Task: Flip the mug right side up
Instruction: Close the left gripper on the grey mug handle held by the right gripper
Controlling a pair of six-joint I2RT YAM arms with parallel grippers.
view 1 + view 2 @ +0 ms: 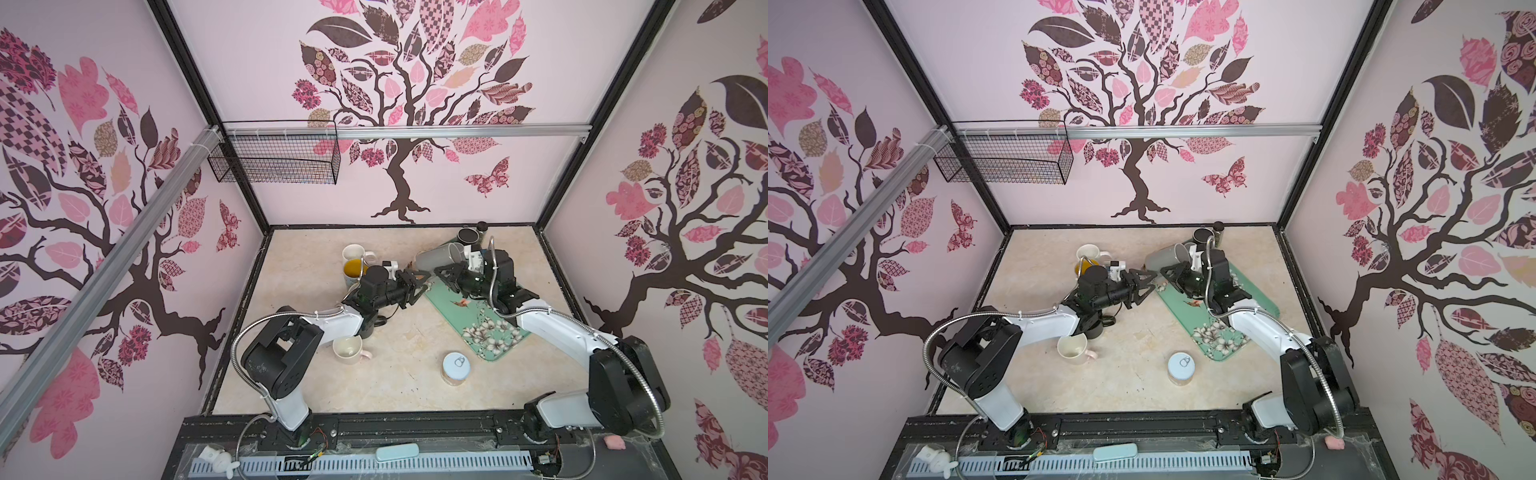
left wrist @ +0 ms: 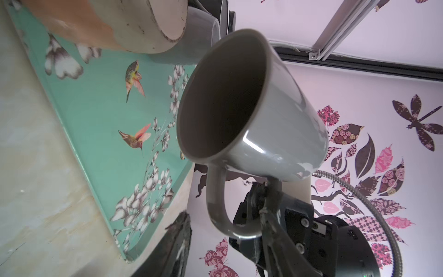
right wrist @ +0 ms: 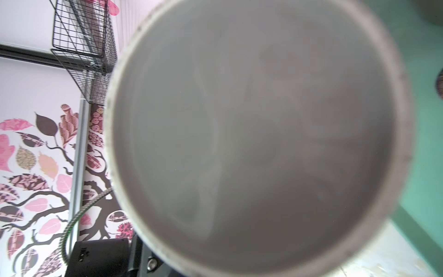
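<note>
Right claw [image 2: 265, 190] pinching handle [image 2: 215, 206], grey mug [image 2: 275, 115] tilted beside it

Glossy grey ceramic mug [image 2: 275, 124], glossy printed teal tray [image 2: 96, 115], matt marbled tabletop [image 1: 395, 374], black wire basket [image 1: 274, 160].

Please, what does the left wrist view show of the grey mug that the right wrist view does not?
Only left wrist: the grey mug's open mouth and handle, the right gripper shut on that handle, hummingbirds on the green tray. Only right wrist: the mug's flat base filling the picture, the wire basket. Both: the tilted mug, the tray, the tree wallpaper.
</note>
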